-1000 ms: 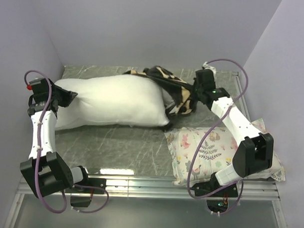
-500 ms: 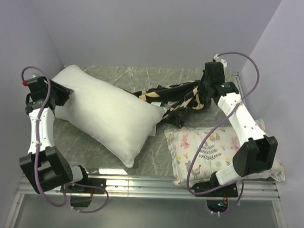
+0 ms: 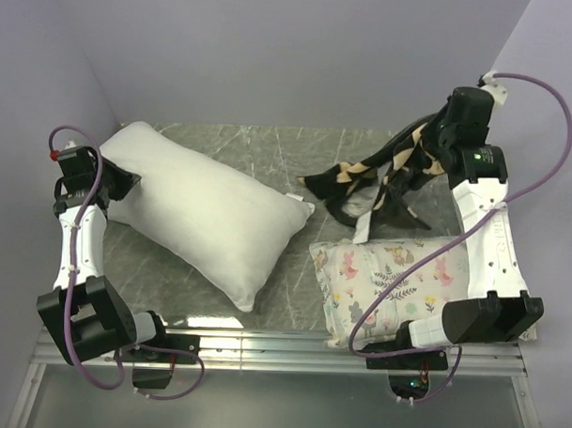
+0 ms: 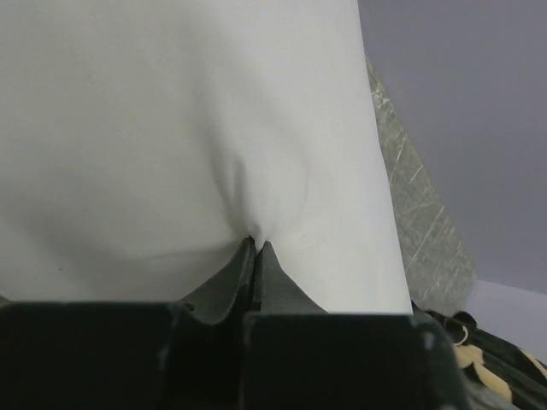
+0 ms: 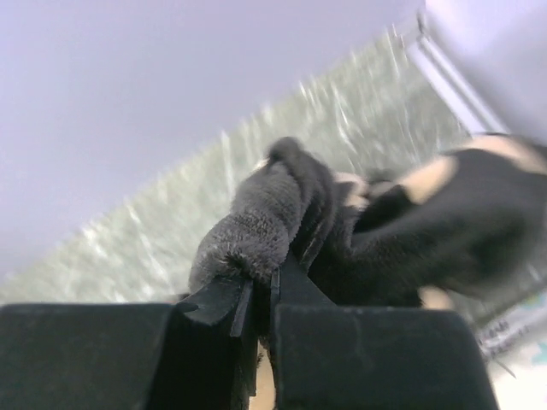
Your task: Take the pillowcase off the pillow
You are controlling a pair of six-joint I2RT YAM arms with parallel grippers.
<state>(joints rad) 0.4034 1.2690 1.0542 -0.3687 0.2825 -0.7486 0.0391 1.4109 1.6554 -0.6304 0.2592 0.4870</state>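
Note:
The plain white pillow (image 3: 206, 211) lies bare and slantwise on the table's left half. My left gripper (image 3: 125, 182) is shut on a pinch of its fabric at the middle of its left end; the left wrist view shows the pillow (image 4: 188, 120) puckered between the closed fingers (image 4: 255, 256). The black plush pillowcase (image 3: 381, 180) with tan motifs hangs free of the pillow, lifted at the right. My right gripper (image 3: 439, 139) is shut on its bunched edge, and the right wrist view shows the pillowcase (image 5: 282, 213) held in my right gripper (image 5: 261, 286).
A smaller floral-print pillow (image 3: 396, 284) lies at the near right, under the hanging pillowcase's lower end. Lavender walls close in the back and both sides. A metal rail (image 3: 282, 341) runs along the near edge of the marble-patterned table (image 3: 298, 149).
My right gripper has risen and moved right, pulling the pillowcase fully off the pillow. The pillow swung from level to slantwise, then stayed put. The left gripper kept its hold.

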